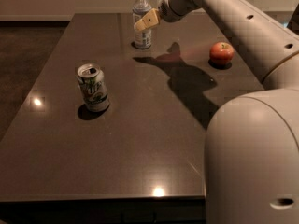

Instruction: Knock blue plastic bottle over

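The blue plastic bottle (142, 14) stands upright near the far edge of the dark table (140, 139). It is clear, with a white cap and a blue-and-white label. My gripper (145, 21) reaches in from the right on the white arm. Its tan fingertips (148, 19) overlap the bottle's label in front of its middle, not touching the bottle.
A green-and-white soda can (93, 87) stands upright at the left middle of the table. A red apple (221, 53) lies at the right. My arm's big white body (252, 157) fills the lower right. The arm's shadow falls across the table's middle.
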Robot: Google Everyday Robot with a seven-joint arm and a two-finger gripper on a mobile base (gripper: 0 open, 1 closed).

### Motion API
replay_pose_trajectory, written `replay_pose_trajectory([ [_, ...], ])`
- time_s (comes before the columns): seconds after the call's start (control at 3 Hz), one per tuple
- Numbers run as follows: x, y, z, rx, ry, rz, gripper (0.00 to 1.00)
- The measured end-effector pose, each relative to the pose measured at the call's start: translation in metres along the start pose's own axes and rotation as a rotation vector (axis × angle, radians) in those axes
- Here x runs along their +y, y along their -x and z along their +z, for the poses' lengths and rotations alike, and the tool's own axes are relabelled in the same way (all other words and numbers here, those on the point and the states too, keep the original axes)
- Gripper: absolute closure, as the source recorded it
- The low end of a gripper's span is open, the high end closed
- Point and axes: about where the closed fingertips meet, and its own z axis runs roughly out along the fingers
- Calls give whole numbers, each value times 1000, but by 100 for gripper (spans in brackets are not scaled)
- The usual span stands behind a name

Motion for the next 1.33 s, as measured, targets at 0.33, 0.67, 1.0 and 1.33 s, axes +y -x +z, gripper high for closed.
replay_pose_trajectory([
  [0.33,5,12,15,-27,6,1,0],
  [0.67,11,20,27,-46,22,3,0],
  [1.0,18,26,39,-59,46,7,0],
  [1.33,20,28,48,-63,56,13,0],
])
